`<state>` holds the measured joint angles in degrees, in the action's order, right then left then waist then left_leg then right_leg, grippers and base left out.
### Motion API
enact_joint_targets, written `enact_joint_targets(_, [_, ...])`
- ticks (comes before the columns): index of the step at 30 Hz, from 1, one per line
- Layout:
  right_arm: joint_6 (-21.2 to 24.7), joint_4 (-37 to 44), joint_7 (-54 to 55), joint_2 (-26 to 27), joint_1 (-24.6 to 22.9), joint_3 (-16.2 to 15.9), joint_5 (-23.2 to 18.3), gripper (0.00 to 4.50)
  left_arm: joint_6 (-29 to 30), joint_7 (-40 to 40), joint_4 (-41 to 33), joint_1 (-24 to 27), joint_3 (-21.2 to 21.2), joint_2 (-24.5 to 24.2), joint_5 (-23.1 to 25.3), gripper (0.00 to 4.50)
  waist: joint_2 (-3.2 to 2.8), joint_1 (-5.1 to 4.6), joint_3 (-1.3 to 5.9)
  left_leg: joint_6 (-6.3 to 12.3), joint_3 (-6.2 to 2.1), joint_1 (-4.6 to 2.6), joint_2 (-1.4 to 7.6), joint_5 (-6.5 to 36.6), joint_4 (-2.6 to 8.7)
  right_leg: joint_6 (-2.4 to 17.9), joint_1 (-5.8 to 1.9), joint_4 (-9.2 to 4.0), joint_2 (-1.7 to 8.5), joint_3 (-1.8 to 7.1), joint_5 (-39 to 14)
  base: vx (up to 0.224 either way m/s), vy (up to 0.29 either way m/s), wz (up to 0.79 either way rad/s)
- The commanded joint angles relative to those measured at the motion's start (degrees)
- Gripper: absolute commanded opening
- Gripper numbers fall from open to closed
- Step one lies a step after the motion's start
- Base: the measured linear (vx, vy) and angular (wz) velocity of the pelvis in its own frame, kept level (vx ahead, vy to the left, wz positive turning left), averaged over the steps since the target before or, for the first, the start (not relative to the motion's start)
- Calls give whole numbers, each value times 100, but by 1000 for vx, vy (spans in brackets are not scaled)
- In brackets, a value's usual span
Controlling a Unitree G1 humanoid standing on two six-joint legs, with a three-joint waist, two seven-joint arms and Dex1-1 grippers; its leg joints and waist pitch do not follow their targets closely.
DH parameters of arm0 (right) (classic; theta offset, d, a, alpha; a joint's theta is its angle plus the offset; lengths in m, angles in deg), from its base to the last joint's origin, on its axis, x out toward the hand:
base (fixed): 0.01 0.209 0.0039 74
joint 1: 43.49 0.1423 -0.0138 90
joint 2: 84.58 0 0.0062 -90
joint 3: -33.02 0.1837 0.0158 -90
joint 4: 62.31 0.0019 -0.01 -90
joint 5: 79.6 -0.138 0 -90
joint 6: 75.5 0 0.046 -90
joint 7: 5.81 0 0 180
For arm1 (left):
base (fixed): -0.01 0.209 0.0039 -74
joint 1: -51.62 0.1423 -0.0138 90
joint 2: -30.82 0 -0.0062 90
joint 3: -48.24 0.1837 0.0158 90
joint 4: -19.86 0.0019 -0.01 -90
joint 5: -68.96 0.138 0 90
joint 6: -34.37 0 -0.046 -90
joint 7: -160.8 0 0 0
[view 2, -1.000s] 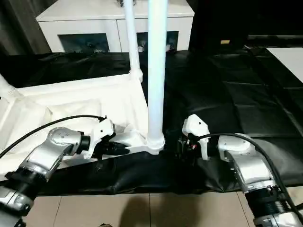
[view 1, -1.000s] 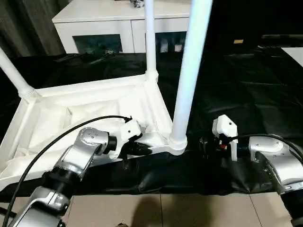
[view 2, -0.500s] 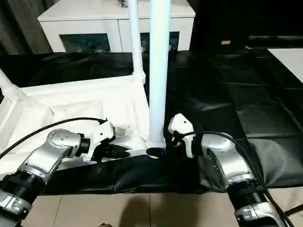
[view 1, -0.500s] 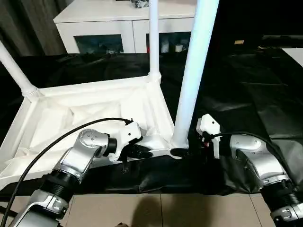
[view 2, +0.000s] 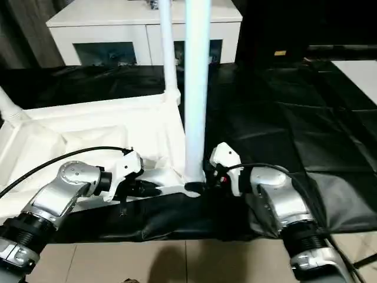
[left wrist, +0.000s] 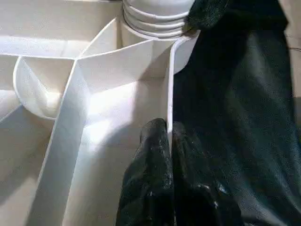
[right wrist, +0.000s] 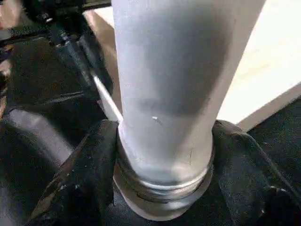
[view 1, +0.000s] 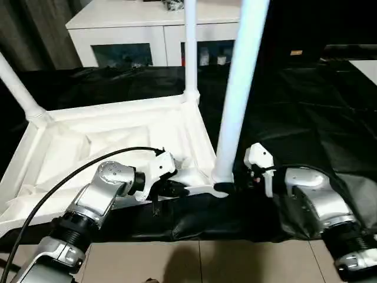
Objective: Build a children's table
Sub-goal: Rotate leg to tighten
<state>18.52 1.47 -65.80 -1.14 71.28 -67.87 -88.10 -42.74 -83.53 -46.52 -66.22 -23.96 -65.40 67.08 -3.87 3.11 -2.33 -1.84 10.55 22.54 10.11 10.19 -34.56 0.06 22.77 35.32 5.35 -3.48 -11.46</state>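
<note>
At the near corner, right gripper (right wrist: 164, 188): I see its two black fingers (right wrist: 84, 179) clamped on either side of the base of the near leg (view 1: 238, 94), right at the threaded collar.
Along the near rim, left gripper (left wrist: 168, 141): my fingers are pinched narrow on the thin upright edge wall of the children's table (view 1: 118, 135), one finger inside, one outside.
Near leg: upright, seated in the corner socket; I think a few threads are exposed above the socket, though the wrist view is too close for me to be sure.
Children's table: lying upside down, ribbed underside facing up, on the black sheet (view 1: 306, 112).
Other legs: far leg (view 1: 190, 47) upright at the far corner; left leg (view 1: 17, 88) leaning outward at the left corner.
Beyond the sheet: white cabinet (view 1: 135, 35) with glass doors.
</note>
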Motion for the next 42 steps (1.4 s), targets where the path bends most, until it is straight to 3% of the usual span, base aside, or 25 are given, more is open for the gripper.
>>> enact_joint_targets(1, [37,-116,283,133,83,43,71,266,70,211,75,-49,-35,152,-8,0,103,-11,365,520,-95,-104,278,961,384,1578,-274,-367,296,205,-429,0,0,0])
enact_joint_targets(5, [260,-195,1169,596,-18,213,86,265,199,1121,566,-275,-192,596,150,0,130,-48,333,362,-99,-136,274,1239,420,1445,-263,-440,302,214,-984,0,0,0])
enact_joint_targets(8, [554,-150,2267,1133,-154,290,255,264,395,1990,1049,-569,-350,1107,208,0,133,-99,306,98,-115,-181,254,1563,469,1236,-239,-506,308,237,-1572,0,0,0])
enact_joint_targets(9, [613,-157,2493,1235,-160,311,296,264,447,2136,1134,-627,-383,1197,204,0,142,-99,318,98,-125,-171,249,1557,467,1213,-259,-502,313,232,-1590,0,0,0])
enact_joint_targets(10, [690,-211,2941,1421,-140,376,383,264,526,2415,1289,-730,-454,1361,203,0,96,-97,319,87,-125,-173,254,1541,473,1204,-253,-500,317,239,-1561,0,0,0])
enact_joint_targets(13, [778,-425,3891,1855,-4,589,485,264,623,2997,1616,-947,-529,1671,294,0,107,-133,313,88,-121,-179,231,1629,486,1117,-226,-546,305,254,-1679,0,0,0])
enact_joint_targets(16, [468,-649,4106,1919,190,389,798,264,550,3269,1762,-1044,-482,1775,468,0,104,-146,310,71,-127,-181,216,1785,489,1020,-220,-575,303,246,-1911,0,0,0])
enact_joint_targets(17, [395,-628,4025,1953,206,401,766,264,492,3247,1779,-1060,-464,1786,507,0,104,-141,309,100,-127,-182,219,1819,490,986,-219,-591,313,253,-1946,0,0,0])
enact_joint_targets(18, [351,-413,3722,1999,152,491,535,264,453,3128,1729,-1056,-448,1793,508,0,-11,-127,311,105,-138,-190,223,1847,489,964,-209,-588,322,261,-1939,0,0,0])
enact_joint_targets(19, [380,-250,3507,1978,98,500,425,320,405,2996,1658,-1031,-409,1764,510,0,63,-147,309,134,-130,-174,225,1873,501,949,-221,-602,298,256,-1865,0,0,0])
enact_joint_targets(20, [407,-154,3392,1957,61,493,378,334,378,2920,1608,-1009,-381,1743,512,0,80,-128,321,182,-118,-177,226,1791,494,961,-224,-595,298,267,-1737,0,0,0])
enact_joint_targets(23, [461,6,3207,1865,-17,470,343,336,438,2742,1486,-936,-360,1664,474,0,66,-119,334,293,-119,-141,237,1590,490,1025,-253,-552,300,268,-1427,0,0,0])
enact_joint_targets(24, [480,54,3075,1799,-32,448,317,367,460,2619,1391,-886,-338,1614,449,0,72,-145,335,331,-121,-117,231,1517,490,1048,-272,-537,296,255,-1327,0,0,0])
enact_joint_targets(26, [518,190,2664,1583,-68,364,246,378,516,2254,1114,-738,-252,1450,383,0,67,-186,366,394,-136,-73,236,1349,473,1127,-315,-500,301,236,-1064,0,0,0])
enact_joint_targets(27, [516,358,2233,1318,-120,252,202,378,463,1898,888,-611,-150,1271,337,0,115,-206,378,490,-122,-74,244,1217,446,1201,-306,-497,297,234,-838,0,0,0])
enact_joint_targets(28, [516,490,1859,1080,-162,161,156,378,320,1587,720,-510,-52,1096,320,0,112,-196,402,642,-115,-57,243,973,402,1297,-323,-438,309,239,-484,0,0,0])
enact_joint_targets(31, [482,735,1092,635,-272,38,17,378,-170,738,340,-260,165,699,204,0,100,-194,393,860,-92,-47,248,836,372,1444,-291,-423,303,230,-247,0,0,0])
enact_joint_targets(32, [460,856,654,395,-350,34,-38,378,-221,233,36,-87,245,450,59,0,76,-185,382,854,-88,-63,265,912,384,1436,-275,-431,299,232,-378,0,0,0])
enact_joint_targets(34, [460,856,654,395,-350,34,-38,378,-221,233,36,-87,245,450,59,0,59,-177,373,786,-81,-88,294,976,404,1472,-254,-426,283,229,-453,0,0,0])
enact_joint_targets(35, [441,899,239,117,-372,45,-86,378,-121,-30,-259,47,254,220,-29,0,107,-171,372,716,-76,-110,300,1041,410,1516,-248,-421,268,225,-484,0,0,0])
enact_joint_targets(36, [446,893,97,15,-356,56,-132,378,-78,-125,-355,85,258,129,-58,0,89,-142,358,672,-83,-109,313,1113,428,1526,-257,-415,290,231,-584,0,0,0])
enact_joint_targets(37, [455,890,17,-52,-340,57,-177,378,-72,-193,-424,115,265,66,-77,0,117,-132,347,653,-76,-112,319,1160,439,1522,-246,-433,286,234,-671,0,0,0])
enact_joint_targets(40, [398,834,-157,-166,-286,45,-214,378,-75,-305,-513,160,249,-29,-94,0,93,-32,329,504,-37,-198,330,1343,440,1502,-163,-465,276,265,-900,0,0,0])
enact_joint_targets(42, [317,763,-170,-175,-242,43,-157,378,-32,-384,-584,181,246,-55,-154,0,113,32,326,393,-26,-194,329,1367,453,1443,-171,-450,281,284,-960,0,0,0])
